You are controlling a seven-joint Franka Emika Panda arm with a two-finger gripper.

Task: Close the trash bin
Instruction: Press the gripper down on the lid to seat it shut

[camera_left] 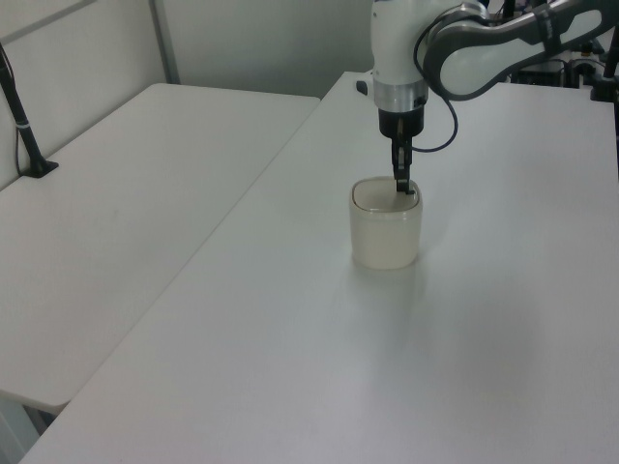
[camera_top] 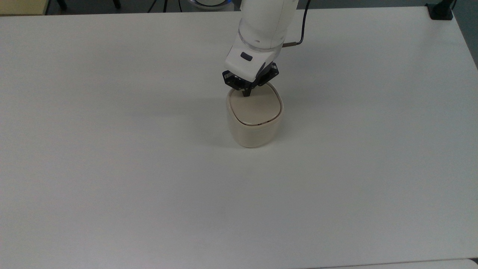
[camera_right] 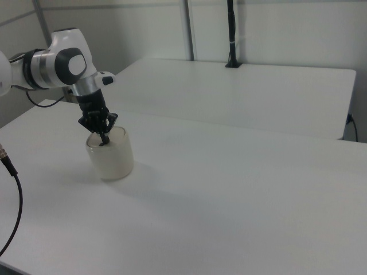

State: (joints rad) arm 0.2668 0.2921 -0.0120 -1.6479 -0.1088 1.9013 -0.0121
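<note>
Bin: cream-beige, rounded-square body, standing upright on the white tabletop, a little toward the far side from the centre in the top view. In the left view it stands on the farther part of the long tabletop; in the right view it sits at the right view's left.

Lid: same colour as the body, lying flat and level inside the rim, opening covered. A thin dark seam runs round its edge in the top view. In the left view a small black mark sits at the lid's right edge, just beside the fingertips.

Gripper: black, on a white arm, pointing straight down over the lid's far edge in the top view. Fingers drawn together to a narrow point, with no gap to be seen between them; nothing held. The tip touches or very nearly touches the lid surface; contact cannot be confirmed. In the left view the gripper comes down at the lid's right edge; in the right view it meets the top of the bin.

Cable: dark, running from the arm's wrist toward the top edge of the top view.

Second table: white, beside the first, at the left view's left.
</note>
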